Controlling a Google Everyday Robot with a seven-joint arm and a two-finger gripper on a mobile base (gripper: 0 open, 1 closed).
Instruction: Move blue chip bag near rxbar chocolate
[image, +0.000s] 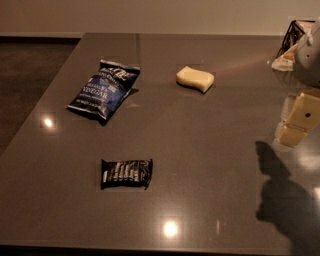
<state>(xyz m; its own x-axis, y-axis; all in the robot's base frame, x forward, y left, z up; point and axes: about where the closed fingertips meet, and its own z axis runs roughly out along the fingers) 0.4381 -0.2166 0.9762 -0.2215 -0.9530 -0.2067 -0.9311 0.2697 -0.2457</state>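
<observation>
The blue chip bag (104, 89), dark navy with white lettering, lies flat on the grey table (210, 165) at the back left. The rxbar chocolate (126, 173), a small black wrapper with white lines of text, lies in front of the bag, nearer the table's front edge, with a clear gap between them. My gripper (298, 122), pale cream, hangs at the far right edge of the view above the table, far from both the bag and the bar, holding nothing that I can see.
A pale yellow sponge (195, 78) lies at the back middle. A dark wire basket (296, 31) with pale items stands at the back right corner. The arm's shadow (280, 200) falls on the front right. The table's left edge drops to dark floor.
</observation>
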